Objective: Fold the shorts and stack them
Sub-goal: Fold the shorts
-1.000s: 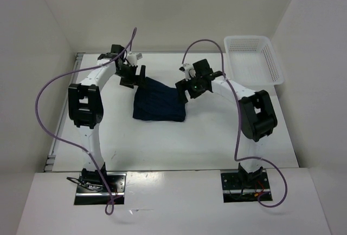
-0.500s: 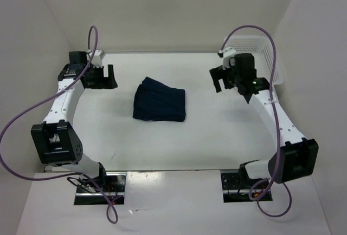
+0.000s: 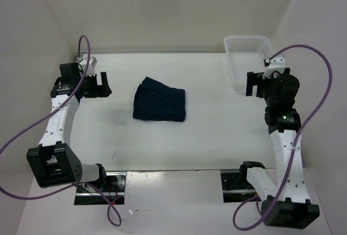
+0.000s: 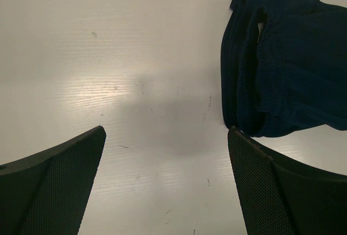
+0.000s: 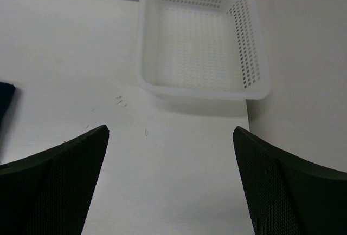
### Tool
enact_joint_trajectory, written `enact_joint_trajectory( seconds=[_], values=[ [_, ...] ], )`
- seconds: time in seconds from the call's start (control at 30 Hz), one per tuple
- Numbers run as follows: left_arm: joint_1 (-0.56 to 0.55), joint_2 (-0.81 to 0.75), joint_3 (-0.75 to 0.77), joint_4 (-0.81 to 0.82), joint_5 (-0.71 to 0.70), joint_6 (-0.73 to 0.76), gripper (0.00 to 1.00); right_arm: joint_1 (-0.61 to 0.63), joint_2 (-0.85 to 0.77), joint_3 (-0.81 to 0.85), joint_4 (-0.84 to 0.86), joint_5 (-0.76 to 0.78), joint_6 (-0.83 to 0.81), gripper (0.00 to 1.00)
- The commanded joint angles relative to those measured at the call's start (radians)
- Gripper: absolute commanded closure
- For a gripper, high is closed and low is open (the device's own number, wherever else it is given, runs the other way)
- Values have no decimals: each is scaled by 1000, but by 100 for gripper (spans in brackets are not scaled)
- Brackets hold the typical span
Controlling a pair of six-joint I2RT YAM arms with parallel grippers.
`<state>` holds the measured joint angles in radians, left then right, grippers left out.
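The shorts [image 3: 159, 104] lay on the tabletop [image 3: 211, 132] about midway between my two arms, gathered into a compact, roughly rectangular bundle with several layers on top of each other. In my left wrist view the gathered waistband showed along the left side of the bundle, doubled over itself. By that shape I judged the folding as good as done, though the far left corner looked a little uneven and slanted.

My left hand [image 4: 166, 132] hung over bare tabletop to the left of the shorts, its fingers spread wide and holding nothing, with the shorts near the tip of one finger but not touched. My right hand [image 5: 171, 129] was off to the right, just beside the white basket [image 5: 200, 91], also spread wide and empty.

Stacking was harder to judge. I saw only this one pair, with no other pile to set it on. The basket held nothing that I could see. So what was left, as I judged it, was at most to tidy the corner and move the bundle to wherever the stack belonged. I could not tell whether that place was the basket or the spot where the shorts already lay.

I could read no writing. The shorts were plain, with no tag showing, and neither the basket nor my arms showed any legible mark.
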<state>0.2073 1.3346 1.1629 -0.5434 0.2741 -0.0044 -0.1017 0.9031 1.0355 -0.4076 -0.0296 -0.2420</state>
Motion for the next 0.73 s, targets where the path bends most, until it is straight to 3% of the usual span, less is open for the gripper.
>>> enact_joint_trajectory(
  seconds=[0.0, 0.27, 0.7],
  values=[
    [6, -52, -22, 48, -15, 4, 0, -55, -102, -78, 50, -90, 69, 0],
    [6, -117, -52, 66, -15, 4, 0, -87, -240, -163, 6, -136, 99, 0],
    [6, -169, -81, 77, 2, 4, 0, -87, -273, -196, -14, -191, 109, 0]
  ],
)
